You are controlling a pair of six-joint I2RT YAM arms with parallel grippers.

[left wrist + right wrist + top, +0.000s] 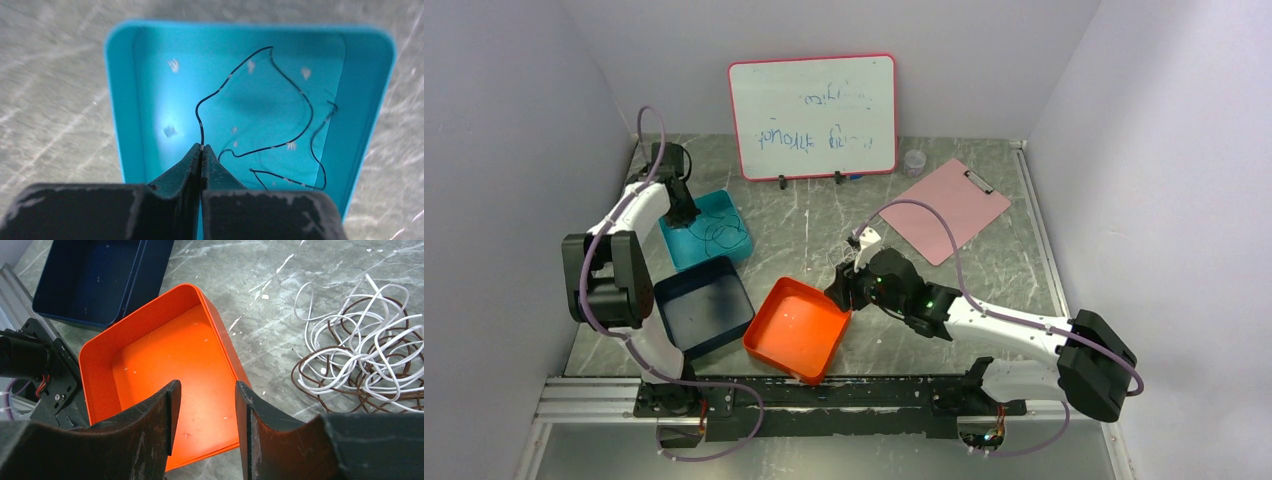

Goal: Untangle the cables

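A thin black cable (280,145) lies in loose loops in the teal tray (120,100), which sits at the back left in the top view (686,246). My left gripper (201,148) is shut on one end of this cable, just above the tray (686,213). A tangle of white and brown cables (357,355) lies on the table to the right of the orange tray (165,355). My right gripper (205,386) is open and empty above that tray's right side (839,290). In the top view the right arm hides the tangle.
A dark blue tray (702,305) stands between the teal and orange trays (796,328). A whiteboard (814,115) stands at the back, with a pink clipboard (949,208) and a small clear cup (915,162) at the back right.
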